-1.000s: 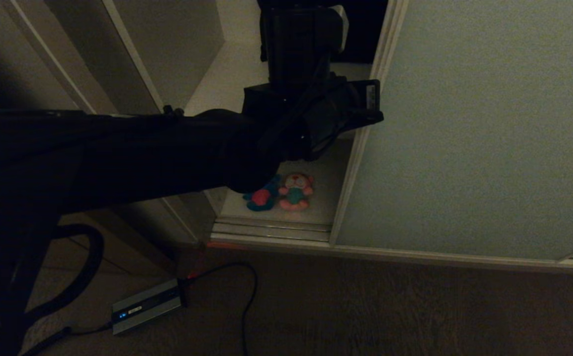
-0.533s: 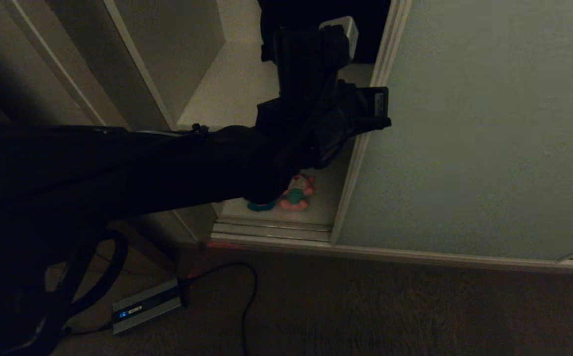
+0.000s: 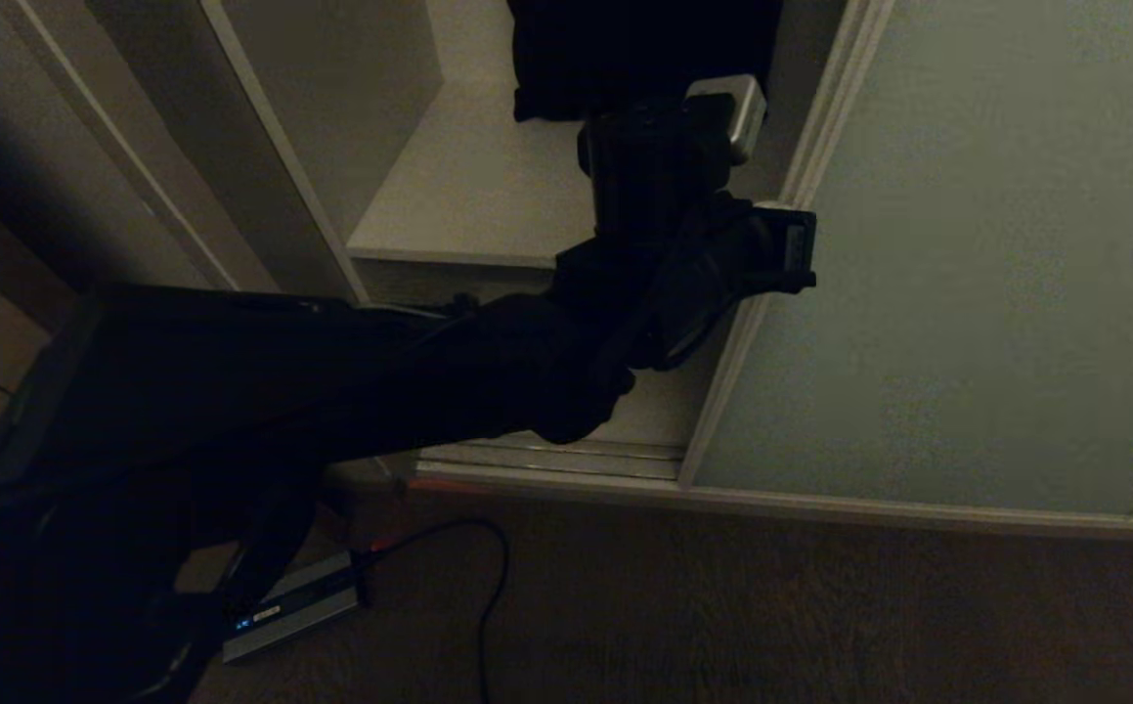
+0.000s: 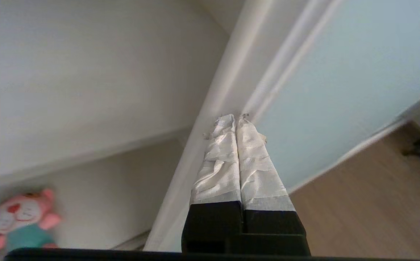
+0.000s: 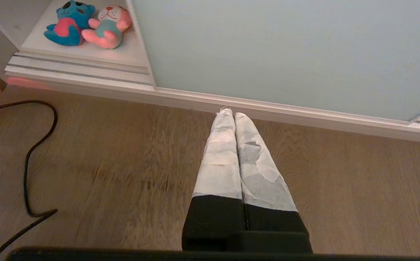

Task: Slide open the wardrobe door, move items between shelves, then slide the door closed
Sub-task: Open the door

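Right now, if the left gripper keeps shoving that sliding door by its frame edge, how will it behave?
The sliding wardrobe door probably stays stiff: wide flat panel, metal-framed. It likely glides along the bottom track rather than tipping. The left gripper, shut at the frame, might slip along that smooth edge.

An off-white bottom shelf [image 5: 86,50] of the wardrobe is seen just above a stepped pale sill. Two plush toys are laid on it side by side, touching: a teal-blue toy [image 5: 66,23] with a red belly, and a pink toy [image 5: 109,26] with a white face and teal body. Above it, a second pale shelf [image 3: 468,210] is seen, with a dark cloth [image 3: 615,54] at its back. On the wood-grain floor [image 5: 123,163], a black cable [image 5: 32,145] is trailed, and a small grey box [image 3: 287,611] is set beside it.
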Controlling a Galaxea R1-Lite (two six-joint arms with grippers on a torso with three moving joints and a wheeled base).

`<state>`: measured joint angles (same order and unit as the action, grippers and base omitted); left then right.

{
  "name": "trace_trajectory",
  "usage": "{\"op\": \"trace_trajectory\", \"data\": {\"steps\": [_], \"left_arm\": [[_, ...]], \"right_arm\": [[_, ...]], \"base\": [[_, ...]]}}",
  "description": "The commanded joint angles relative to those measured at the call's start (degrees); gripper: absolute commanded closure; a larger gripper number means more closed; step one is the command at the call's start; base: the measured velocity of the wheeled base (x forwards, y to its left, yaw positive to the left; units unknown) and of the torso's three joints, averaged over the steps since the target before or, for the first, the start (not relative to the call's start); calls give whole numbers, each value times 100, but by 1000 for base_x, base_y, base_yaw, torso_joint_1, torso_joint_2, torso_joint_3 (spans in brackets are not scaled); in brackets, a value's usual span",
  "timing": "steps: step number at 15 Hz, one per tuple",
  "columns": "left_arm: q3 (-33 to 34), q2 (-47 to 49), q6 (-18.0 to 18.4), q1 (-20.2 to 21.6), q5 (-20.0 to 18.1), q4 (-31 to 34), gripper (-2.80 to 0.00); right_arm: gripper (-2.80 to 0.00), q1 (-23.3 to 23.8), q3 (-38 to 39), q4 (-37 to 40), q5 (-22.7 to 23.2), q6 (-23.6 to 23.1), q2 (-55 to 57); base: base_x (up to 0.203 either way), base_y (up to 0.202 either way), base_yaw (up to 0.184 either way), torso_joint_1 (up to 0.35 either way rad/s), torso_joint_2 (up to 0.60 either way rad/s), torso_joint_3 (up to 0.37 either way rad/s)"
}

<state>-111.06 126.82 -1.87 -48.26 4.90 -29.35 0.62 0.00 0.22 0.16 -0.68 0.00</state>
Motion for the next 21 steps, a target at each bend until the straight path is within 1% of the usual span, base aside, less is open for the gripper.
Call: {"op": "trace_trajectory", "data": {"steps": [1, 3, 5, 7, 8, 10, 11, 12, 15, 17, 18, 19, 20, 21], "left_arm": [[-3, -94, -7, -32, 39, -66, 0], [3, -469, -72, 18, 181, -25, 0], [53, -1136, -145, 155, 426, 229, 0], [278, -1966, -122, 362, 614, 872, 0], [518, -2461, -39, 517, 685, 1307, 0], [1234, -3526, 211, 925, 750, 2254, 0], [1833, -4115, 339, 1191, 751, 2626, 0], [2473, -4605, 439, 1447, 711, 2838, 0], [4630, -6385, 610, 2534, 354, 3209, 0], [6191, -7639, 645, 3414, -119, 3348, 0], [6901, -8276, 650, 3901, -423, 3414, 0], [7564, -8911, 640, 4299, -716, 3468, 0], [8049, -9485, 609, 4541, -921, 3538, 0], [8375, -10038, 541, 4720, -1080, 3693, 0]], "right_arm": [[0, -1, 26, -4, 2, -2, 9], [0, -1, 24, 4, 2, -2, 9], [0, -1, 18, 4, 2, -2, 9], [0, -1, 18, 2, 2, -2, 7], [0, -1, 23, -1, 2, -2, 9], [0, -1, 18, 3, 2, -2, 9], [0, -1, 26, 4, 2, -2, 9], [0, -1, 23, -2, 3, -2, 9], [0, -1, 18, 3, 2, -2, 9], [0, -1, 21, -2, 2, -2, 4], [0, -1, 23, 0, 2, -2, 9], [0, -1, 18, -4, 2, -2, 8], [0, -1, 25, -2, 2, -2, 9], [0, -1, 25, -1, 2, -2, 9]], "base": [[0, 0, 0, 0, 0, 0], [0, 0, 0, 0, 0, 0], [0, 0, 0, 0, 0, 0], [0, 0, 0, 0, 0, 0], [0, 0, 0, 0, 0, 0], [0, 0, 0, 0, 0, 0], [0, 0, 0, 0, 0, 0], [0, 0, 0, 0, 0, 0], [0, 0, 0, 0, 0, 0], [0, 0, 0, 0, 0, 0], [0, 0, 0, 0, 0, 0], [0, 0, 0, 0, 0, 0], [0, 0, 0, 0, 0, 0], [0, 0, 0, 0, 0, 0]]}}
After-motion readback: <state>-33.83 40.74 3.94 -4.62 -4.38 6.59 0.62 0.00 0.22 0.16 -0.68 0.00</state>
